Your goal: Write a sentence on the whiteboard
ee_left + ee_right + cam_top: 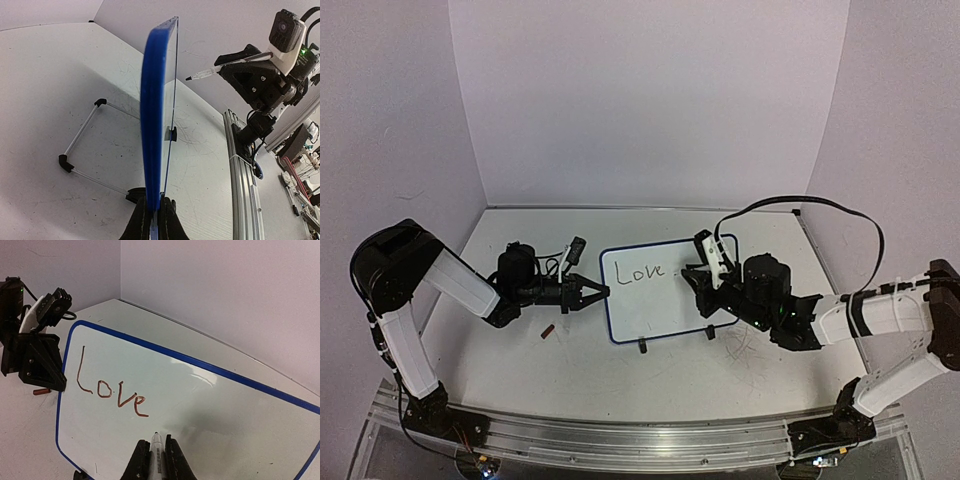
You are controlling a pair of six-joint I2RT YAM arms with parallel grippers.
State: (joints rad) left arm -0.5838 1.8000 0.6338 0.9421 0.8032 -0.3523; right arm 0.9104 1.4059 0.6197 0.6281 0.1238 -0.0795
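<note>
The whiteboard (655, 305) stands propped on its stand at the middle of the bench (570, 380), between the two arms, with its two black feet at its near edge. The sentence (642, 271) consists so far of one word, "Love", in reddish-brown strokes at the upper left of the writing face; the remainder of the face is bare. By this evidence the task is at an early stage: a first word is done, and whatever further words and closing mark the sentence needs are not yet written.

The left gripper (601, 293) is closed narrowly on the blue rim at the board's left edge, apparently steadying it. The right gripper (156, 440) is closed around a marker (156, 452), which points at the board below and to the right of "Love". In the left wrist view the marker's tip stands apart from the face, so no stroke is being laid at this moment.

A small reddish stub (547, 330), possibly the marker's cap, lies on the bench near the left gripper, on its near side.
</note>
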